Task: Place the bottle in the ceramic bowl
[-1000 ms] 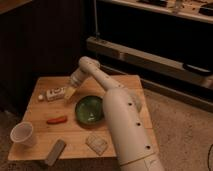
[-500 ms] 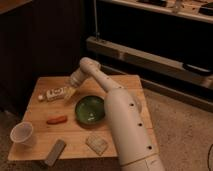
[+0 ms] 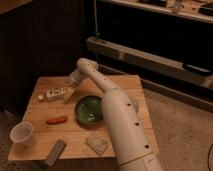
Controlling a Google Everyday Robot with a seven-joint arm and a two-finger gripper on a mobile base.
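The bottle point(image 3: 53, 93) lies on its side at the left of the wooden table point(image 3: 125, 85), its white cap pointing left. The dark green ceramic bowl point(image 3: 90, 109) sits at the table's middle, to the right of the bottle, and holds nothing. My gripper point(image 3: 68, 94) hangs from the white arm right at the bottle's right end, between the bottle and the bowl.
A white cup point(image 3: 22, 134) stands at the front left. A red, sausage-shaped thing point(image 3: 56, 120) lies in front of the bottle. A grey rectangular bar point(image 3: 55, 152) and a pale packet point(image 3: 97, 144) lie near the front edge. Dark shelving stands behind the table.
The gripper has come down a little closer to the bottle's right end. The bottle and the bowl have not moved.
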